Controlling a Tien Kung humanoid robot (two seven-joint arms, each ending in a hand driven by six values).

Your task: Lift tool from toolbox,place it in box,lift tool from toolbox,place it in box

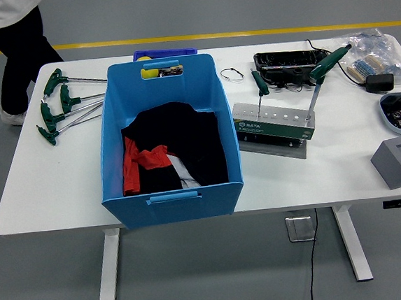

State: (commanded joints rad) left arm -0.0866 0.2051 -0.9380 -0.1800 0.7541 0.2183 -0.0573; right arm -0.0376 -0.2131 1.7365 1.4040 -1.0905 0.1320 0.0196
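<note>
Tool rack, its tools, and the blue box on the white table

The grey tool rack (272, 124) lies right of the blue box (168, 142), with one green-handled tool (259, 89) standing upright in it and a second (323, 70) leaning to the right. Four more green-handled tools (63, 106) lie left of the box, which holds black and red cloth.

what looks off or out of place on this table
Four green T-handle tools lie loose on the table left of the blue box, not in it. In the tool stand, one tool stands upright while the other leans right. The box holds black and red cloth.
</note>
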